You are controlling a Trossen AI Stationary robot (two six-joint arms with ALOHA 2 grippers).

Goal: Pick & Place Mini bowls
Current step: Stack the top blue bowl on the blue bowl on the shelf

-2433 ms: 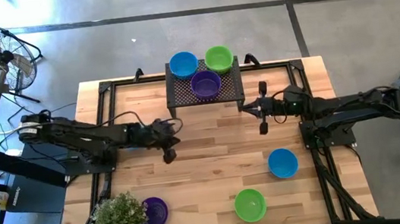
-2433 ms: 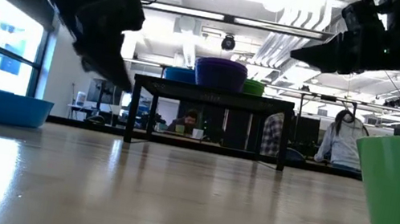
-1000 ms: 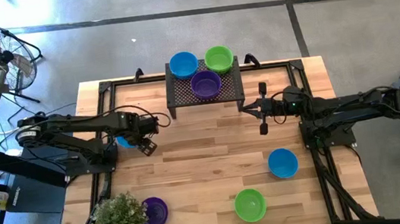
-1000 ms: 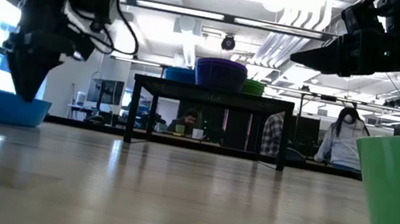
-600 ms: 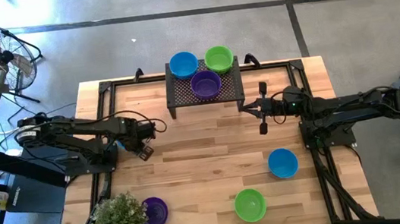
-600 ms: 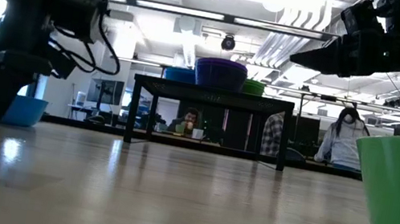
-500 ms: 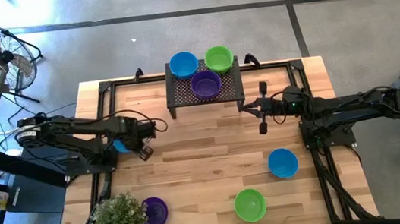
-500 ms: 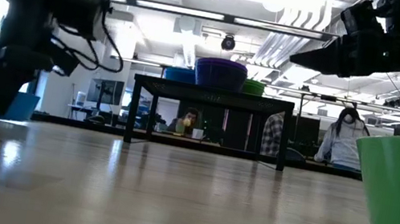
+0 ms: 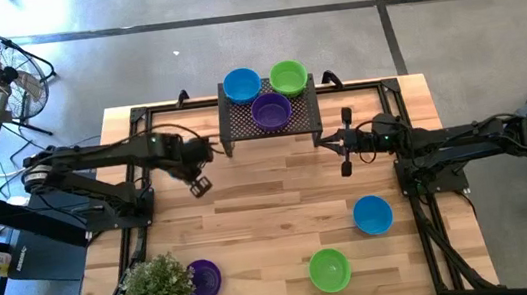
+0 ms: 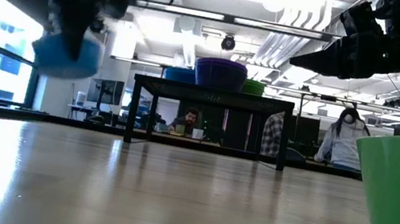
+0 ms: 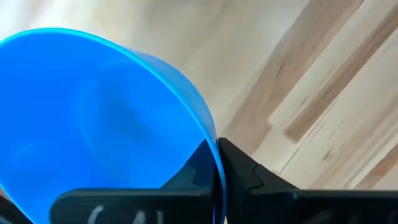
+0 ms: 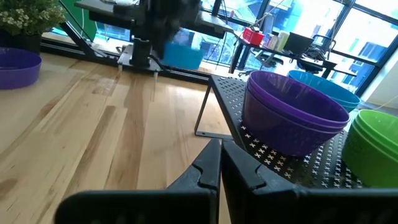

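Blue bowl [image 11: 106, 118] is held clear of the wooden worktop [image 9: 272, 217] by the left gripper [image 9: 200, 185], its jaws pinched on the rim.
In the high view this gripper is seen left of centre, just left of the black rack [image 9: 270, 116], on which blue, green and purple bowls are stacked. Three more bowls are spread across the lower frame: purple [image 9: 202, 279] beside the plant [image 9: 156, 292], green [image 9: 329, 269], blue [image 9: 373, 215]. The right gripper [image 9: 348, 168] is kept right of the rack, jaws pressed together, empty.
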